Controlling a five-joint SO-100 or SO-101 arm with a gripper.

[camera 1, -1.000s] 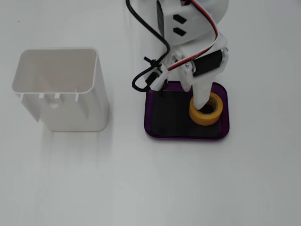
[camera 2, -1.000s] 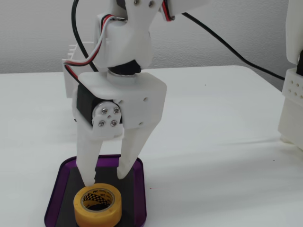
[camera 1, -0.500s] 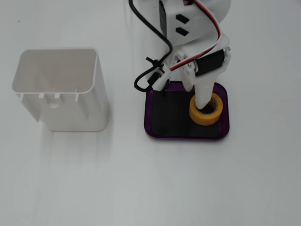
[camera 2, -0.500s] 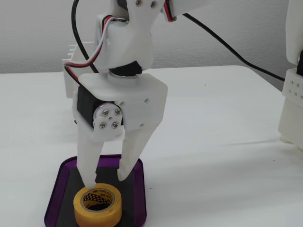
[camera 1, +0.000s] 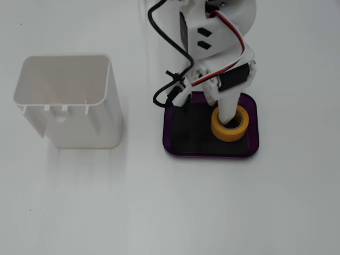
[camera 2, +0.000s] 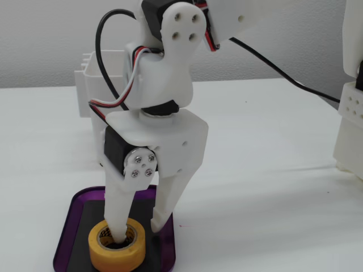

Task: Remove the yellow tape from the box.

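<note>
The yellow tape (camera 1: pixel 234 134) lies flat in the right part of the purple box (camera 1: pixel 172 144), on its black bottom. In both fixed views my white gripper (camera 1: pixel 221 112) comes down on it. One finger (camera 2: pixel 116 218) stands inside the roll's core. The other finger (camera 2: pixel 164 207) stands outside the roll, over the black bottom. The jaws are apart and straddle the roll's wall, and a small gap shows between the outer finger and the tape (camera 2: pixel 116 258). The roll rests on the box (camera 2: pixel 63 245).
A taller white plastic bin (camera 1: pixel 85 125) stands left of the box in one fixed view and shows behind the arm (camera 2: pixel 91 79) in the other. A white robot part (camera 2: pixel 351 113) stands at the right edge. The table is white.
</note>
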